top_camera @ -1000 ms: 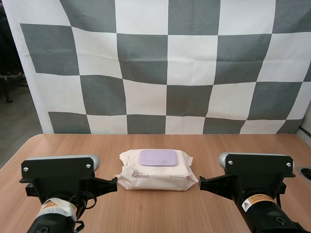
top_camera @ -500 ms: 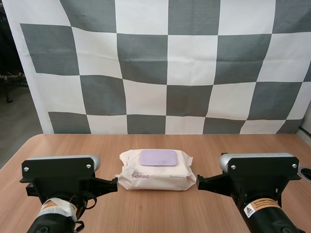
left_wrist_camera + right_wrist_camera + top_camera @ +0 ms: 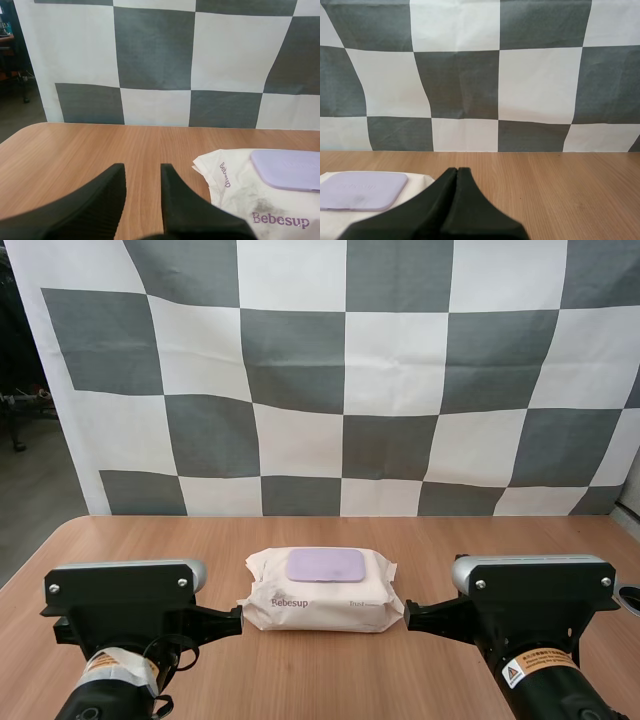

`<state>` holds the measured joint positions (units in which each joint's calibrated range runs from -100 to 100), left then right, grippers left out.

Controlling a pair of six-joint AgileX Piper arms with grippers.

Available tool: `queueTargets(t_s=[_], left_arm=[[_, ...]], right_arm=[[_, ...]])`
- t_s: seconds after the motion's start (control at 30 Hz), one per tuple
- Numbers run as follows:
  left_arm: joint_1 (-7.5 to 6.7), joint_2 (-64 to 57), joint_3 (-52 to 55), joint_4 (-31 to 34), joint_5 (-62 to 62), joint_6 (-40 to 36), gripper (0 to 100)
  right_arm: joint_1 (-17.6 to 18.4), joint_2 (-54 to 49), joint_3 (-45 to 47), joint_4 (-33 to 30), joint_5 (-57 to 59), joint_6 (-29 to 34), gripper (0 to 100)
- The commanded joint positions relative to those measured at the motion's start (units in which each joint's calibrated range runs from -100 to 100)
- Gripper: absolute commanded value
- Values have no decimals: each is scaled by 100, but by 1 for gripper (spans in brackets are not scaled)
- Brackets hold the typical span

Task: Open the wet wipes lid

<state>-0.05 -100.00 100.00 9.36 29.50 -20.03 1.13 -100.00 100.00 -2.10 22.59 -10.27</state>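
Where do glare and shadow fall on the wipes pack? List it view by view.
High view: even light, no glare on the lilac lid, faint shadow on the table along the wet wipes pack front edge. Left wrist view: grey patch on the pack, stain or shadow unclear. Right wrist view: lid matte, no glare.

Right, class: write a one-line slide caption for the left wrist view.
Open left pincer over the table, beside the wipes pack, its lid shut.

"Bebesup" printed in purple on the front of the pack of wet wipes (image 3: 320, 602), repeated in part on its end flap, triangle-marked label (image 3: 527, 668) on the right arm (image 3: 545, 685), wording unreadable.
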Motion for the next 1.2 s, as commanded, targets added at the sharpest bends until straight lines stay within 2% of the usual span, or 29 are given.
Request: queueTargets(t_s=[0.0, 0.17, 0.27, 0.53, 0.63, 0.73, 0.8, 0.9, 1.03, 1.17], left_arm=[[-4, 0, 0, 1, -3, 0, 41], [-2, 0, 0, -11, -146, 0, 41], [-2, 0, 0, -11, -745, 0, 41], [-2, 0, 0, -11, -3208, 0, 41], [-2, 0, 0, -11, -4471, 0, 41], [-2, 0, 0, -11, -6267, 0, 41], [-2, 0, 0, -11, -7580, 0, 41], [-2, 0, 0, -11, -8867, 0, 41], [-2, 0, 0, -11, -9310, 0, 41], [-2, 0, 0, -11, -9310, 0, 41]], right_arm=[[-1, 0, 0, 6, 3, 2, 0], [-2, 0, 0, 6, -17, 2, 0], [-2, 0, 0, 6, -252, 2, 0], [-2, 0, 0, 120, -574, 10, 0], [-2, 0, 0, 133, -1212, 10, 0], [-2, 0, 0, 133, -2869, 10, 0], [-2, 0, 0, 133, -4718, 10, 0], [-2, 0, 0, 133, -7474, 10, 0], [-2, 0, 0, 133, -9655, 10, 0], [-2, 0, 0, 147, -10390, 10, 0]])
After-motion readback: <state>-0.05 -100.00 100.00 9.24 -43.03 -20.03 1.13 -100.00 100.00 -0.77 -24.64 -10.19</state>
